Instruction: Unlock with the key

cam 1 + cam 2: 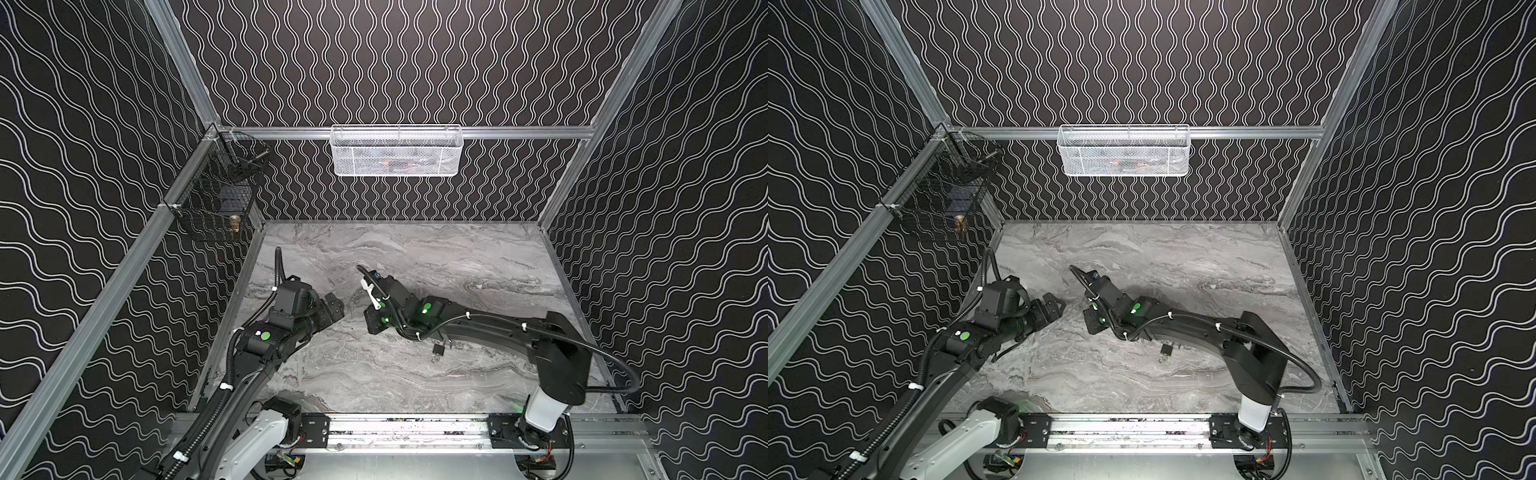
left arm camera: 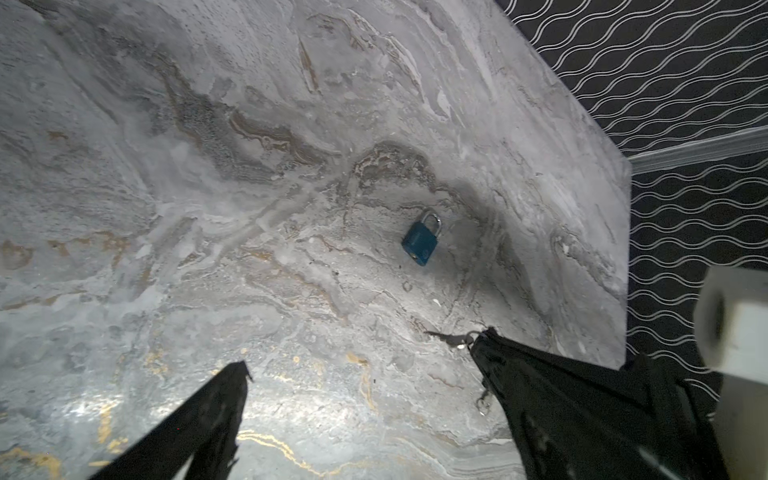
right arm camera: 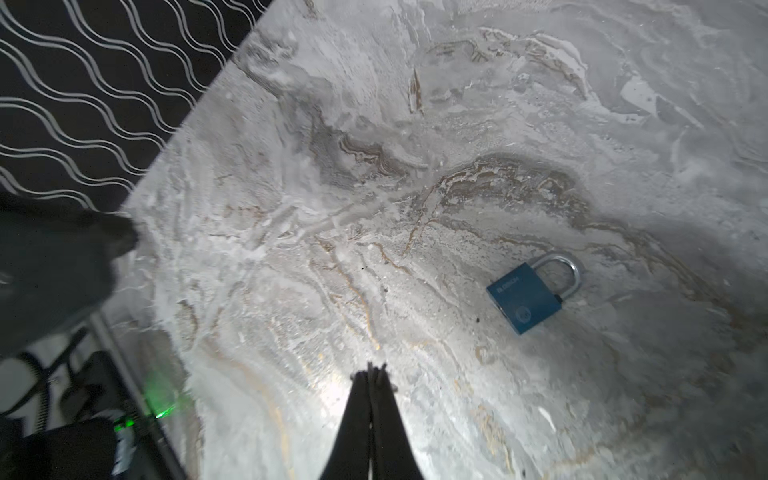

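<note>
Left wrist view: padlock [image 2: 419, 243] flat, shackle [image 2: 433, 219] pointing away from key [image 2: 446, 337]; left claw [image 2: 368, 347] spread, right claw [image 3: 370, 370] closed.

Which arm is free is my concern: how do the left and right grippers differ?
The left gripper has fingers spread wide; the right gripper has fingers pressed together. The left gripper holds nothing; the right gripper seems to hold nothing either. Both are black, low over the table near the blue padlock.
</note>
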Tool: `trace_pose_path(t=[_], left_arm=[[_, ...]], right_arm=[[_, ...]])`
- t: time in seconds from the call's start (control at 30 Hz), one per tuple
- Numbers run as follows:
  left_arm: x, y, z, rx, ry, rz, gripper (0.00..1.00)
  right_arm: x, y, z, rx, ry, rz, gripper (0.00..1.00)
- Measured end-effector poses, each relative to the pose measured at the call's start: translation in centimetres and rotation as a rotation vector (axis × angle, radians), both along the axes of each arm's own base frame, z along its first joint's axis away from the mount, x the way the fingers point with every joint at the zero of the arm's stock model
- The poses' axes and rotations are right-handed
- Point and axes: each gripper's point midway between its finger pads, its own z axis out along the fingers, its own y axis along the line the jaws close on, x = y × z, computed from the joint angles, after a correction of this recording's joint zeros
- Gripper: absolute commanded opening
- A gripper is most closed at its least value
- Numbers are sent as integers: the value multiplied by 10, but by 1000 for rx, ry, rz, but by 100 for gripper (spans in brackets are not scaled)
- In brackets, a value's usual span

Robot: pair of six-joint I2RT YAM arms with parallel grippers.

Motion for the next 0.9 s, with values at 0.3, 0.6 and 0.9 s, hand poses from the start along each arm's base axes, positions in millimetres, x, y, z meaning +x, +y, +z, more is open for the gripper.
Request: trace_pose_path(t=[0.3,0.6,0.9], left_arm=[[-1,-26,27,-194,-38,-46,99],[-2,-48,36,-390,-41,-64,99],[-11,-72,42,-519,-24,-87,99]], right_arm=[[-19,-29,42,83,8,-27,0],[-30,-51,56,127,19,-63,0],[-38,-44,59,155,11,-72,0]])
